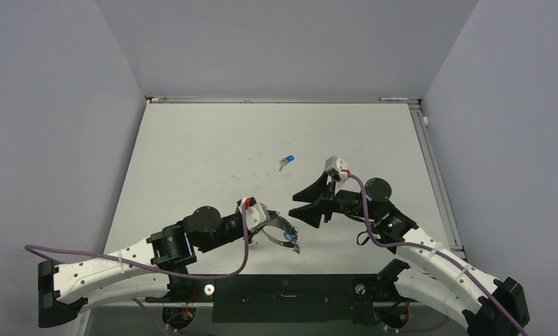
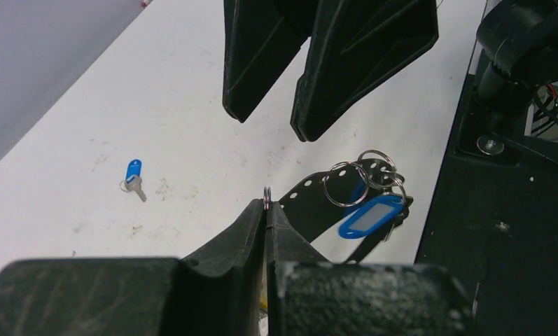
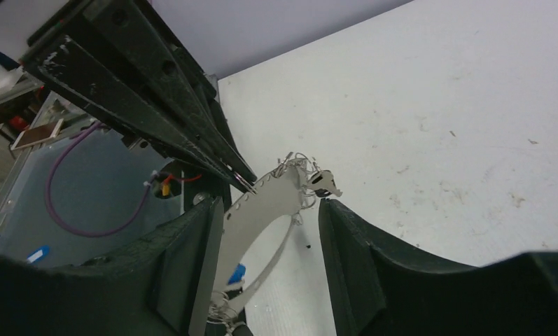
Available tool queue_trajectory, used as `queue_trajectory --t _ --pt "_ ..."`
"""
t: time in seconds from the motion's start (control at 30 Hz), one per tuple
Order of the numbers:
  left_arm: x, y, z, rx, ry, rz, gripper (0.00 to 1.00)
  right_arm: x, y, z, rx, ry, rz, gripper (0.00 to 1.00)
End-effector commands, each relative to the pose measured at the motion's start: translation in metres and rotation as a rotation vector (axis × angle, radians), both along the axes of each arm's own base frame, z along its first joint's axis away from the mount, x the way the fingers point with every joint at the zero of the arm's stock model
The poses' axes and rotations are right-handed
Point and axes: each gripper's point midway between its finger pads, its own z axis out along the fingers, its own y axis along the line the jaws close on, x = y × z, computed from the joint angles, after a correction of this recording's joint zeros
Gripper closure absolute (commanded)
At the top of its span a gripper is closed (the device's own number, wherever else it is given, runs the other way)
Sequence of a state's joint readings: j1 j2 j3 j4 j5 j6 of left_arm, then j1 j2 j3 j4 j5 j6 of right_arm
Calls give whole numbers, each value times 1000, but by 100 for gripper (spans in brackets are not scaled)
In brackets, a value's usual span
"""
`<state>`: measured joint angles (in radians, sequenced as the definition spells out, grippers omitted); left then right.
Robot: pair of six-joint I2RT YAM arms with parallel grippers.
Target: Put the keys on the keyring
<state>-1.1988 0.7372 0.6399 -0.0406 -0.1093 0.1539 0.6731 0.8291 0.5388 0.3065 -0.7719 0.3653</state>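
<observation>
My left pincer [image 2: 267, 207] is clamped shut on one end of the keyring [image 2: 309, 199], near the front edge of the tabletop [image 1: 192, 154]. A few keys [image 2: 371, 215] hang bunched on the ring, one with a blue tag. My right pincer [image 3: 270, 210] stands wide, both fingers short of the ring, not touching it as far as I can tell. One blue key [image 1: 286, 162] lies well apart, mid-tabletop.

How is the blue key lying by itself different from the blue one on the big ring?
The lone blue key lies flat on the table; the ringed blue tag hangs from the keyring, pinched by the left end effector. The lone key is by itself; the ringed tag is bunched among small split rings. Both are blue.
</observation>
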Motion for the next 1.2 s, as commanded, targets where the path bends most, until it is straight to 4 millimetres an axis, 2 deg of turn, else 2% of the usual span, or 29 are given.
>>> queue_trajectory --t 0.0,0.2,0.47,0.57,0.83,1.17 --pt "-4 -4 15 -114 2 -11 100 -20 15 26 51 -96 152 48" --pt "-9 -4 -5 -152 39 -24 100 -21 31 5 -11 -78 183 53" --pt "-15 0 -24 -198 83 -27 100 -20 38 -21 -69 -65 218 57" --pt "-18 1 -31 -200 113 -30 100 -23 40 -31 -87 -47 248 64" --pt "-24 5 -34 -249 138 -48 100 -31 47 -55 -139 8 321 70" --pt "-24 5 -36 -247 144 -46 100 -34 50 -59 -150 10 342 70"
